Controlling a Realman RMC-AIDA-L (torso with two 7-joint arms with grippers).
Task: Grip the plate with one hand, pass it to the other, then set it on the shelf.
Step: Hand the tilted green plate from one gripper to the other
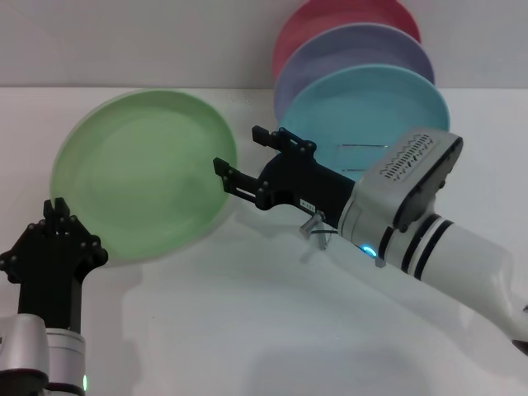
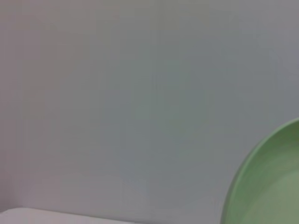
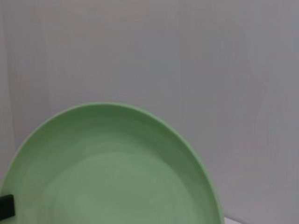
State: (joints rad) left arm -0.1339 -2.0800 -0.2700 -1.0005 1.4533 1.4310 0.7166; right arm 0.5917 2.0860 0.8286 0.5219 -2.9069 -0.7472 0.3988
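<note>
While the green plate [image 1: 140, 177] is held up in the air, tilted with its face toward the head camera, I see my left gripper [image 1: 59, 224] at its lower edge and my right gripper [image 1: 247, 161] at its right edge. The right one has its two fingers spread apart, one on each side of the rim, so I judge it is placed there to take over the plate but has not closed yet. About the left gripper I cannot tell if it clamps the rim or not; its fingers meet the plate edge, and since the plate does not fall, I suppose it carries it. I think this is the handover step. The shelf [image 1: 363, 148] is behind the right arm, and already a light blue plate [image 1: 388, 103], a purple plate [image 1: 363, 49] and a pink plate [image 1: 330, 16] stand upright in it. The green one is near the rack but not yet in it, so I must close the right fingers first and only then release the left
</note>
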